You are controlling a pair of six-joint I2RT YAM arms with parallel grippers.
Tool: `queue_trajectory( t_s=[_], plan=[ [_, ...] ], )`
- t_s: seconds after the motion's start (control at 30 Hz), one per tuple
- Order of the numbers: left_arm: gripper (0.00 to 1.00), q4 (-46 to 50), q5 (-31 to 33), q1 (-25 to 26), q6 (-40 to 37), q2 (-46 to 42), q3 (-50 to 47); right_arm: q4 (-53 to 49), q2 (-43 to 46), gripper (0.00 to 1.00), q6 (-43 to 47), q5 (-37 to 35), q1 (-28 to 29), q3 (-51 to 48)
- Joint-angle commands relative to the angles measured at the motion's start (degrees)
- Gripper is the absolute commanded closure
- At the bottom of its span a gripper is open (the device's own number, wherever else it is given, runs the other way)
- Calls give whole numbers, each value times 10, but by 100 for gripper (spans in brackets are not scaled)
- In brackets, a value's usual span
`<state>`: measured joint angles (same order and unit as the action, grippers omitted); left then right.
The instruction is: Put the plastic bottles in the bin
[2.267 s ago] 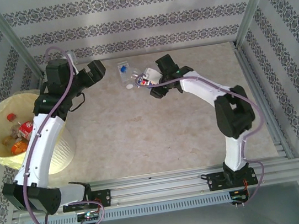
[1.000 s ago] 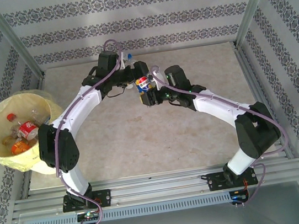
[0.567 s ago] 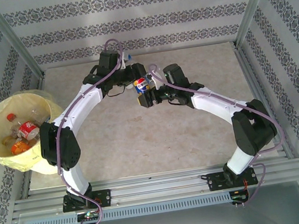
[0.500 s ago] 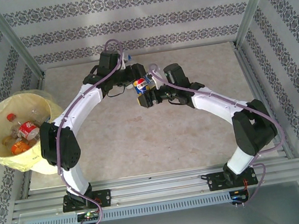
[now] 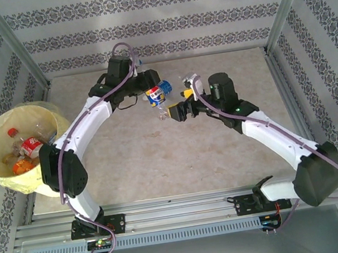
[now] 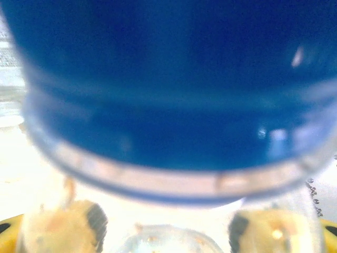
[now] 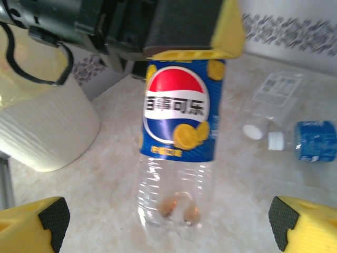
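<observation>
**Left gripper clamping a Pepsi bottle; right gripper spread apart**
You are holding one plastic bottle [image 7: 174, 184] in the left gripper [image 5: 151, 90], toward 12 o'clock on the table [image 5: 161, 159]. Its blue label [image 7: 176, 113] is showing the Pepsi globe, the characters 百事可乐 and orange slices. The right gripper [image 7: 168, 219] is waiting at its 3 o'clock, fingers wide apart, clear of it. The bin [image 5: 54, 180] is sitting at 9 o'clock, containing a red-labelled bottle [image 5: 30, 146].

The beige marbled table [image 5: 161, 159] carries the bin [image 5: 68, 172] at the frame's left edge. In the right wrist view, a clear bottle [image 7: 276, 89] and a blue-label bottle [image 7: 315, 141] lie at right.
</observation>
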<state>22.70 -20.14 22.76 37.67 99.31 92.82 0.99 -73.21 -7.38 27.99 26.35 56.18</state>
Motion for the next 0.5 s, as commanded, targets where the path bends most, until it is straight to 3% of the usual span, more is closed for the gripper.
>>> queue_trajectory(
  t_s=[0.0, 0.23, 0.47],
  plan=[
    [39, 22, 36, -8, -24, -37, -5, 51, 40, 2, 14, -70, -7, -29],
    [39, 51, 86, -20, -50, -93, -21, 91, 98, 2, 9, -151, -6, -68],
    [39, 124, 179, -26, -100, -161, -16, 133, 113, 2, -10, -195, -7, -97]
  ],
)
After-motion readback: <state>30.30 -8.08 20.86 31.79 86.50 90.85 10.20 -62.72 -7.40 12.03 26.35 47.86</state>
